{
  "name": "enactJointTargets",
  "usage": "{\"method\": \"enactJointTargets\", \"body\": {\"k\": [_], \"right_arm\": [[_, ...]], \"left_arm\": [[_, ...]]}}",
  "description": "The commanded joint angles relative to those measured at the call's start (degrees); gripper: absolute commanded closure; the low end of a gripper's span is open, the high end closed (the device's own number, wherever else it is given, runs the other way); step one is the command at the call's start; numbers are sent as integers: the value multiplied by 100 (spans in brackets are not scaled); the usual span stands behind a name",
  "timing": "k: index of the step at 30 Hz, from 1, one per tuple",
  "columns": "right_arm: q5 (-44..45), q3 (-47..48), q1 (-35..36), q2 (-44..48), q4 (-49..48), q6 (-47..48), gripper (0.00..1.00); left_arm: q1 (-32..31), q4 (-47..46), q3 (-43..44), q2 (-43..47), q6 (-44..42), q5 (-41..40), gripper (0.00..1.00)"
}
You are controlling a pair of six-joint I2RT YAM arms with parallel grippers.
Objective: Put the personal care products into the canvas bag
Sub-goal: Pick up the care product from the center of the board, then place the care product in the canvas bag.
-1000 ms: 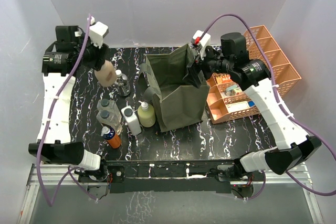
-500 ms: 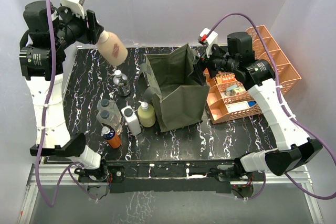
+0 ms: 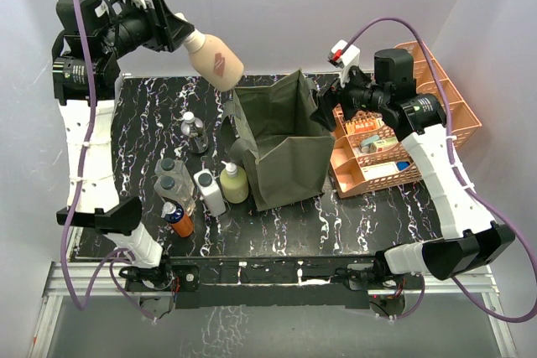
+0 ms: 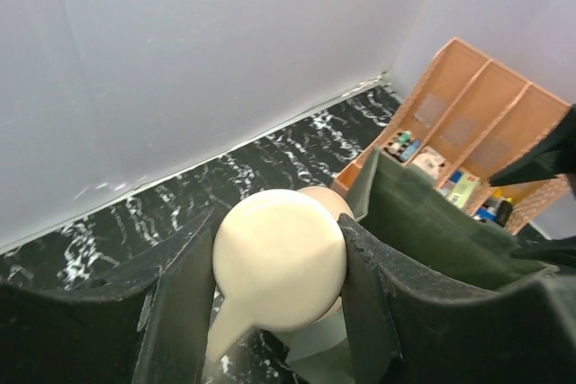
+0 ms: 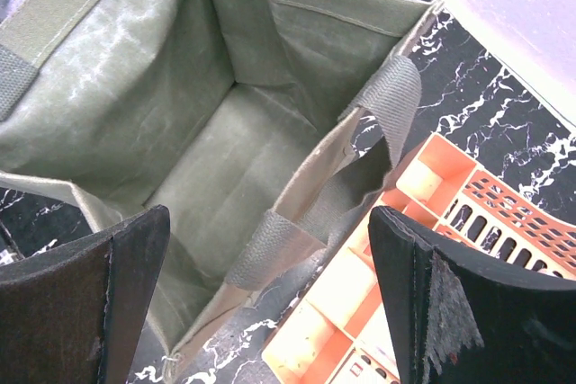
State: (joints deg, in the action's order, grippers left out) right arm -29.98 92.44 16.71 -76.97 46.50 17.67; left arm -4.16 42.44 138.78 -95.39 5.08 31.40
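Left gripper (image 3: 174, 31) stood clamped on the cap end of the tan bottle (image 3: 216, 58), its fingers (image 4: 184, 294) pressed to either side of the beige cap in the wrist view. A second before, that arm had held the bottle low over the back left of the table (image 3: 377, 215); since then it had risen and swung rightward. The bottle now hung tilted in the air, base pointing down toward the back-left corner of the canvas bag (image 3: 289, 175); whether it was already over the opening could not be told. Below it the other products had not moved: the clear bottle (image 3: 195, 132) alone near the back, then the two grey bottles (image 3: 172, 180), the orange bottle (image 3: 179, 220), the white bottle (image 3: 209, 191) and the pale yellow bottle (image 3: 234, 183) grouped just left of the bag. The bag stood upright and open in the middle, its olive floor and walls plainly seen from the right wrist. The right gripper (image 3: 325, 111) had drawn back a little up and to the right from the bag's right rim, and hovered there with jaws wide apart, holding nothing. Farthest right, the orange tray organizer (image 3: 436, 90) held small items (image 3: 369, 144) in its near compartments.
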Motion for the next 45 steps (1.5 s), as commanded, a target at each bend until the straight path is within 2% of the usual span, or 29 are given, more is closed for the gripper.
{"method": "enactJointTargets", "body": {"k": [1,5,8,14,22,26,31,39,45], "right_arm": [[-104,-41,-173,88,-218,-65,4],[-140,-129,-291,180,-255,-108,3],[-166,-179,-362,263,-271,-111,3],[-133,-382,-519,444,-379,-182,3],[-132,-751,-717,843,-547,-316,3],[-96,-853,-713,820,-677,-390,3],[-290,-744,-677,482,-787,-613,7],[-48,-591,-247,42,-855,-775,17],[85,-866,-115,132,-1015,-816,31]], "left_arm": [[-182,-1194,417,213,696,569,100],[-439,-1308,171,188,768,630,100],[-881,-1359,-91,129,599,611,100],[-2229,-798,-385,-172,-535,-486,100],[-3030,-712,-1429,-117,-1614,-1636,100],[-3107,-695,-1843,-109,-1889,-2064,100],[-3117,-1206,-2582,2,-2124,-2083,100],[-3119,-1553,-2982,-208,-2372,-2282,100],[-3125,-1827,-3631,-169,-2677,-2235,100]]}}
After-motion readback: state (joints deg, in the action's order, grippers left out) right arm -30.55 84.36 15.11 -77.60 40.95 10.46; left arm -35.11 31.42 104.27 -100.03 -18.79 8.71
